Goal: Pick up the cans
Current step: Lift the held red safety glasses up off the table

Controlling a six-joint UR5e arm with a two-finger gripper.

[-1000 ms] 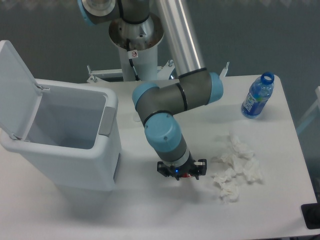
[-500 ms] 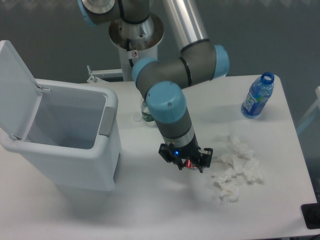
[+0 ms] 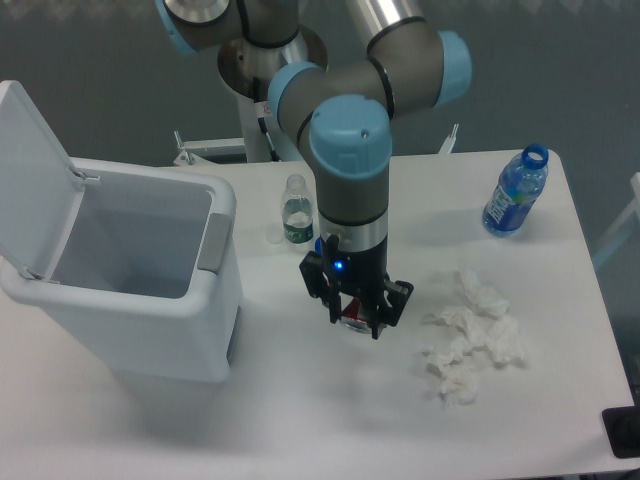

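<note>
My gripper (image 3: 356, 322) hangs above the middle of the white table (image 3: 300, 400), pointing down. Between its black fingers I see a small shiny red can (image 3: 357, 318) with a silvery end, lifted off the table surface. The jaws are shut on it. Most of the can is hidden by the fingers and the wrist above.
A white bin (image 3: 120, 270) with its lid open stands at the left. A small clear bottle (image 3: 296, 212) with a green label stands behind the arm. A blue-labelled bottle (image 3: 516, 192) is at the far right. Crumpled white tissues (image 3: 470, 340) lie right of the gripper.
The arm has risen and swung upright, lifting the can off the table and shifting slightly left. The small green-label bottle behind it is now uncovered.
</note>
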